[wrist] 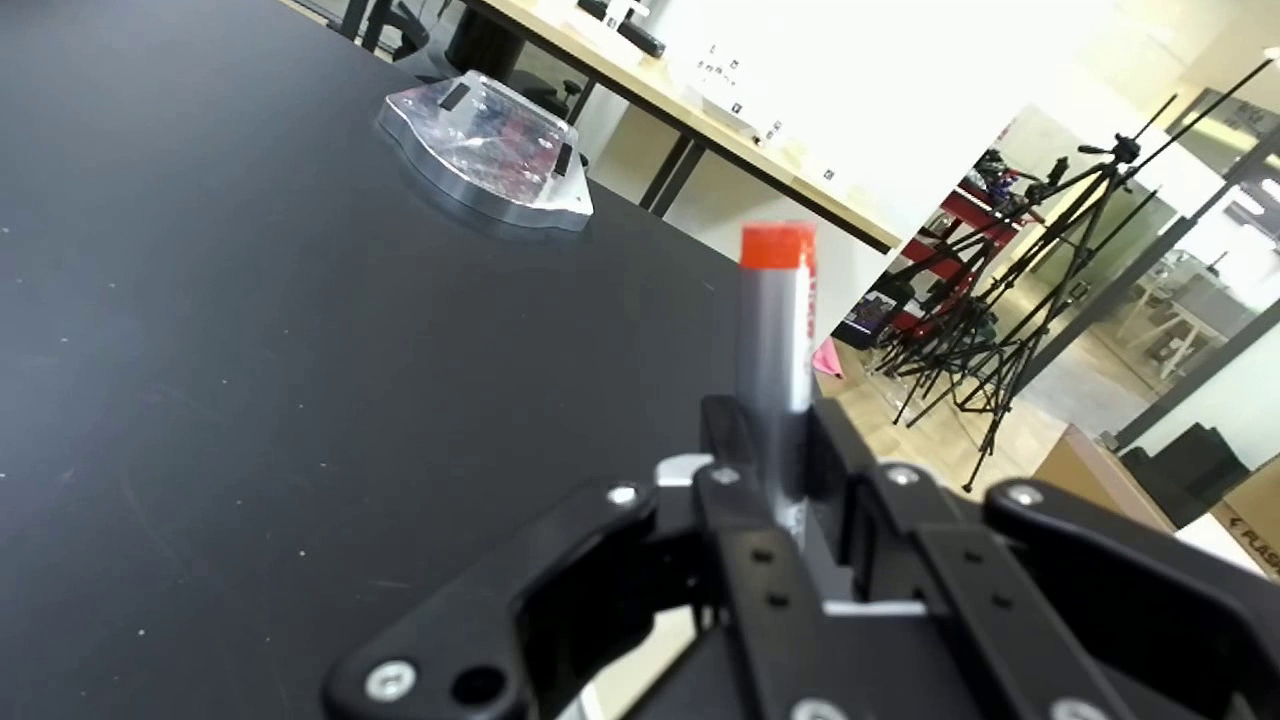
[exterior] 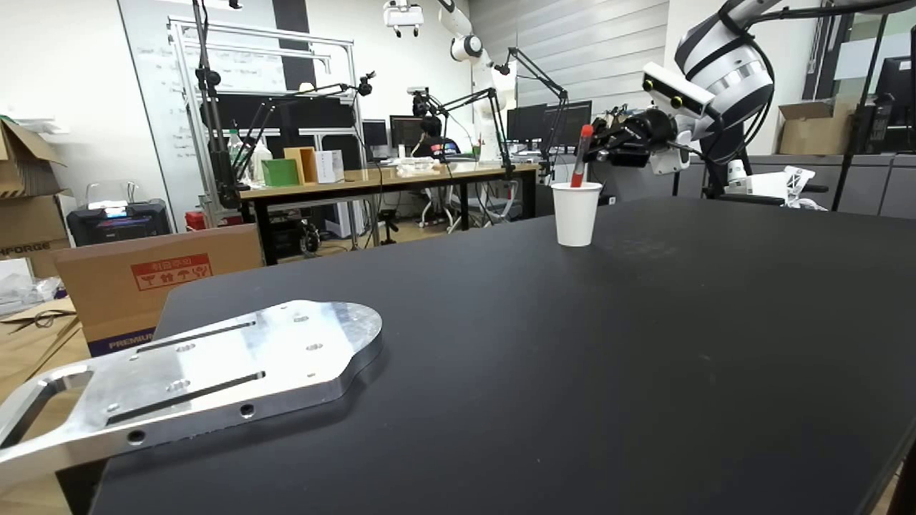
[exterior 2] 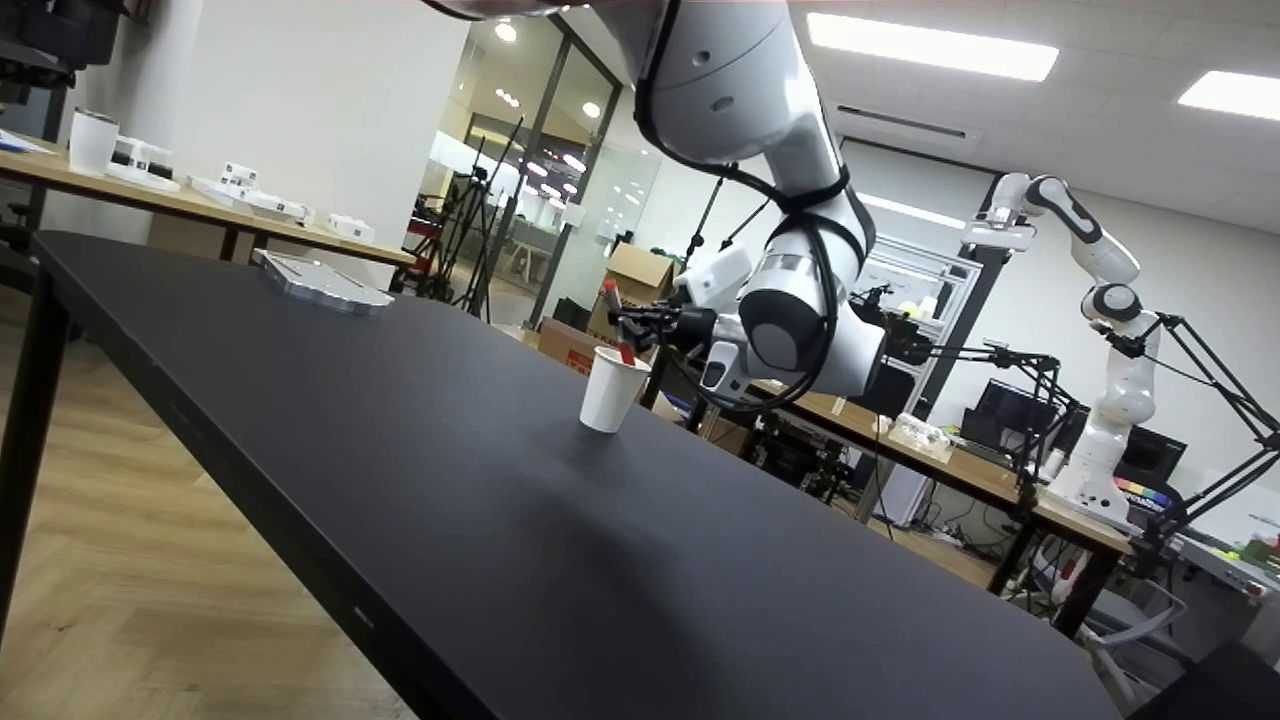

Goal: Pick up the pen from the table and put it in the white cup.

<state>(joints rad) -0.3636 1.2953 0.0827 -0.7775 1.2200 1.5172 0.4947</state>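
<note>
Here, scanning left to right in an exterior view with the white cup (exterior: 575,223) as your landmark, you meet stacked cardboard boxes (exterior: 30,214) far to the left of the cup, then a black machine (exterior: 118,225) with a lit panel. Also left of the cup, but much nearer the camera, a silvery slotted plate (exterior: 236,363) lies on your matte black table (exterior: 544,372), its handle reaching past the edge. Behind the cup to its left, a wooden-topped workbench (exterior: 361,180) bears a green box (exterior: 280,172) and a white box (exterior: 329,167); beyond the cup too are a second white robot arm (exterior: 489,86) and dark monitors (exterior: 524,127). The cup itself stands upright on the table. Your pen (exterior: 580,161), red at both ends with a pale grey barrel, tilts slightly, its lower end just inside the cup's rim in both exterior views. Above and right of the cup is your gripper (wrist: 781,450), its jaws clamped on the pen's barrel in the wrist view. Faint pale marks (exterior: 647,248) show on the tabletop just right of the cup. Farther right of it, your white and black arm (exterior: 733,79) extends from the upper corner, and a cardboard box (exterior: 809,136) sits on grey cabinets (exterior: 859,182).
</note>
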